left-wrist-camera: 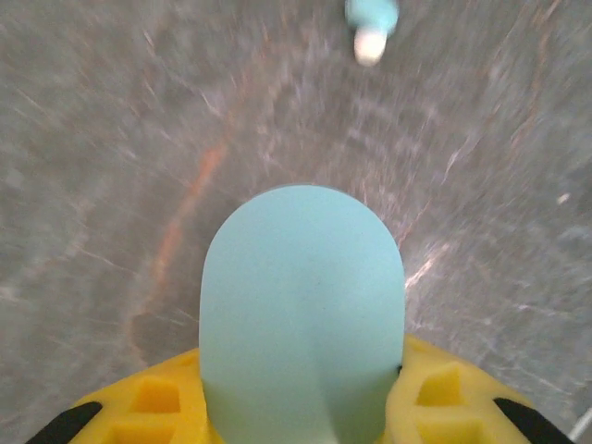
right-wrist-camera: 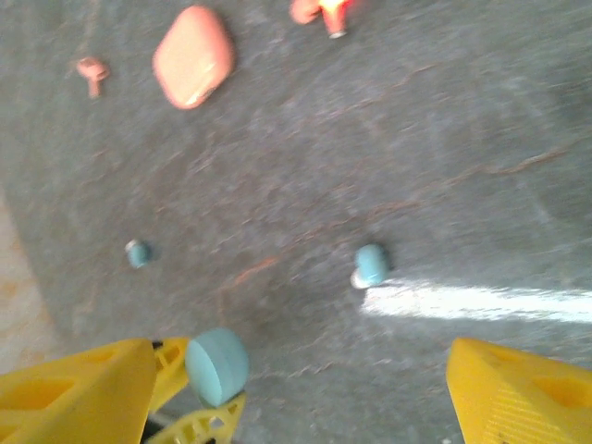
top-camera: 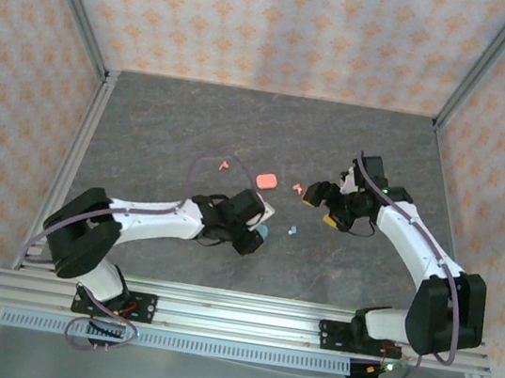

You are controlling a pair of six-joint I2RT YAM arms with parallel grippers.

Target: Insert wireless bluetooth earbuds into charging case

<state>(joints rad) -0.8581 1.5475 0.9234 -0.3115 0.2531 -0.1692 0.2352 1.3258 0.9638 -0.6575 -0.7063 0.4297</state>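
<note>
Though cut off at its base, teal case (left-wrist-camera: 301, 296) pinched in left gripper (left-wrist-camera: 298, 393); right gripper (right-wrist-camera: 301, 388) spread wide, blurred.

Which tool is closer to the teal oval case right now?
Left. The left tool grips the teal oval plastic case between its fingers. The right tool is open and apart from the case, off to its right in the top view.

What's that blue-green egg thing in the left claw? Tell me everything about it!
The teal case is a smooth, matte, plastic-looking oval with a rounded end pointing away from the left claw. The claw's yellow fingers hug both sides. It looks shut; no seam is clear. A teal earbud lies on the grey table beyond, not touching it.
</note>
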